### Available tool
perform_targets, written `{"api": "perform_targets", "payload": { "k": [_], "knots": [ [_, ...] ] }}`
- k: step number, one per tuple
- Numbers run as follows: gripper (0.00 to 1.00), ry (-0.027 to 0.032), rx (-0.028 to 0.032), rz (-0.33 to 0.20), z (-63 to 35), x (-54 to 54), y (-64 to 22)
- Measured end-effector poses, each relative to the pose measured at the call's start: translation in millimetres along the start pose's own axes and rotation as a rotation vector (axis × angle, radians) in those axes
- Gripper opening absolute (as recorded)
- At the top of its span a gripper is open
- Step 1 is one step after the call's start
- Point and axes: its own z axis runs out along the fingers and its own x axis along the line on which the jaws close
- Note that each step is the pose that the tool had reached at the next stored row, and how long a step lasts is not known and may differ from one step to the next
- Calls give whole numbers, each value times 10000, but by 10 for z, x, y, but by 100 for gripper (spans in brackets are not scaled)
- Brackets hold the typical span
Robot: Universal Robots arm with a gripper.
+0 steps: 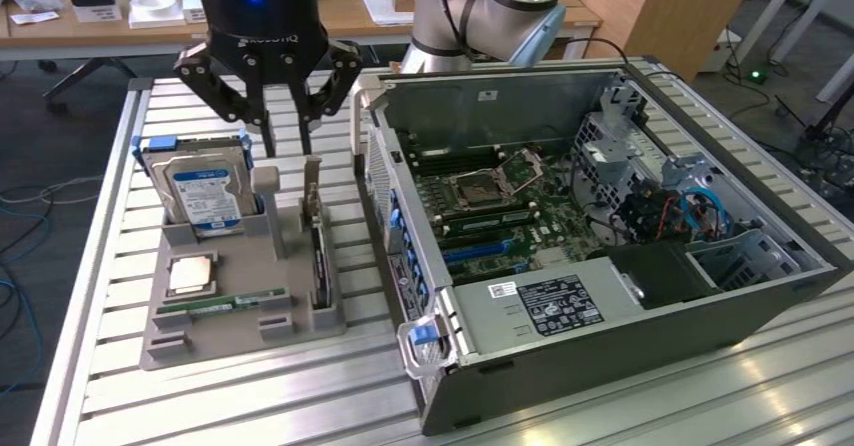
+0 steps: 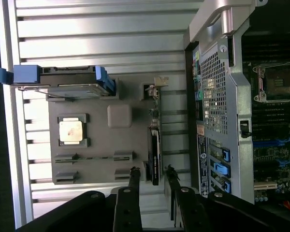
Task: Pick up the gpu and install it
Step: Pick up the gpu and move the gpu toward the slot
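Note:
The gpu (image 1: 319,261) stands on its long edge in a slot along the grey holder's (image 1: 227,338) side nearest the computer case, a thin dark card with a silver bracket end. In the wrist view the gpu (image 2: 154,152) is a narrow black strip. My gripper (image 1: 287,149) hangs above the holder's nearer half, over the card's line and clear of it. Its black fingers (image 2: 134,175) stand apart, and the card's near end shows in the gap between them. The gripper (image 2: 152,170) is open and holds nothing.
The holder also carries an upright hard drive (image 1: 200,191) with blue rails, a CPU (image 1: 191,274) and a green RAM stick (image 1: 220,304). The open computer case (image 1: 627,306) lies on the exterior view's right, its motherboard (image 1: 487,206) exposed. All rests on a slatted metal table (image 1: 267,406).

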Motion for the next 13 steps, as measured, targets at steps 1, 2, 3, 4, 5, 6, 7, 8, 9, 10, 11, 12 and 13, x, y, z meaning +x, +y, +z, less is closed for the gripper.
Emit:
{"api": "perform_targets", "payload": {
  "k": [1, 2, 3, 4, 5, 6, 7, 8, 9, 10, 11, 12, 13],
  "knots": [
    [35, 0, -1, 0, 0, 0, 0],
    [41, 0, 0, 0, 0, 0, 0],
    [41, 0, 0, 0, 0, 0, 0],
    [41, 0, -1, 0, 0, 0, 0],
    [47, 0, -1, 0, 0, 0, 0],
    [47, 0, 0, 0, 0, 0, 0],
    [47, 1, 0, 0, 0, 0, 0],
    [47, 0, 0, 0, 3, 0, 0],
    [47, -1, -2, 0, 10, 0, -1],
    [47, -2, -2, 0, 20, 1, -1],
    [47, 0, -1, 0, 33, 1, -2],
    [47, 0, 0, 0, 48, 1, -2],
    [47, 0, -1, 0, 65, 2, -3]
  ]
}}
